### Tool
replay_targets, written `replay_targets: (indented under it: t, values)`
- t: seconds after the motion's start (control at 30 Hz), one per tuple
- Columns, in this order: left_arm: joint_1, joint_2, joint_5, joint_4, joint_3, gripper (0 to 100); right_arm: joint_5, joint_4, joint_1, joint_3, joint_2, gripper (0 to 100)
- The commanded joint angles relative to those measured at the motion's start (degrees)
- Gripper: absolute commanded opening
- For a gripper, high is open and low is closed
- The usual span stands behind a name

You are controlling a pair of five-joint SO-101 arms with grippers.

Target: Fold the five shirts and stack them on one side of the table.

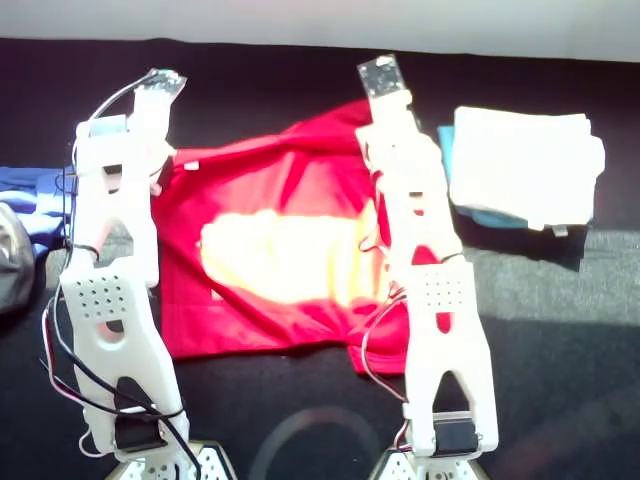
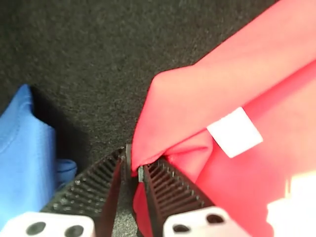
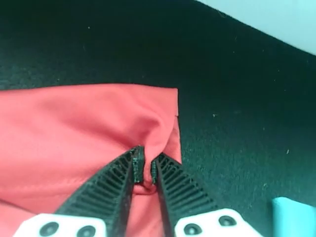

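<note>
A red shirt (image 1: 280,250) with a patch of bright sunlight on it lies spread between the two arms on the black table. My left gripper (image 2: 132,170) is shut on the shirt's edge (image 2: 197,108), close to a white label (image 2: 235,132). My right gripper (image 3: 145,165) is shut on a pinched fold near the red shirt's (image 3: 74,128) far corner. In the high view the left arm (image 1: 115,260) stands over the shirt's left side and the right arm (image 1: 425,260) over its right side. A stack of folded shirts (image 1: 525,165), white on top with teal beneath, sits at the far right.
A blue shirt (image 1: 30,195) lies at the table's left edge, also seen beside the left fingers (image 2: 24,158). A grey garment (image 1: 12,260) lies just in front of it. A teal corner (image 3: 295,217) shows near the right gripper. Bare black cloth (image 1: 560,340) covers the right front.
</note>
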State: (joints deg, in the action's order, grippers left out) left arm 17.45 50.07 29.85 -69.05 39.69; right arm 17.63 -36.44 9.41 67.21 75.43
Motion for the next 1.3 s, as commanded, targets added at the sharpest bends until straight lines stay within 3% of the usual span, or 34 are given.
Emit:
replay_targets:
  t: [0.0, 0.37, 0.53, 0.77, 1.07, 1.27]
  values:
    - [-0.92, -3.21, -3.16, -2.29, 3.12, 1, 0.53, -2.15, -0.48, 7.87, -2.68, 0.6]
    - [-5.14, -14.46, -4.13, -23.30, 8.48, 1, 0.53, -37.05, -3.03, 32.66, -7.96, 0.6]
    - [-5.49, -18.77, -4.04, -31.91, 8.13, 1, 0.53, -50.77, -4.70, 34.51, -11.30, 0.6]
    - [-7.08, -30.29, -3.87, -31.91, -6.29, 1, 0.62, -64.57, -4.97, 34.51, -19.21, 0.6]
    - [-6.81, -49.19, -3.78, -25.85, -35.47, 1, 0.44, -65.01, -7.60, 31.52, -23.96, 0.6]
    - [-6.64, -58.59, -3.78, -24.09, -45.23, 1, 0.35, -64.92, -7.43, 14.81, -35.65, 0.6]
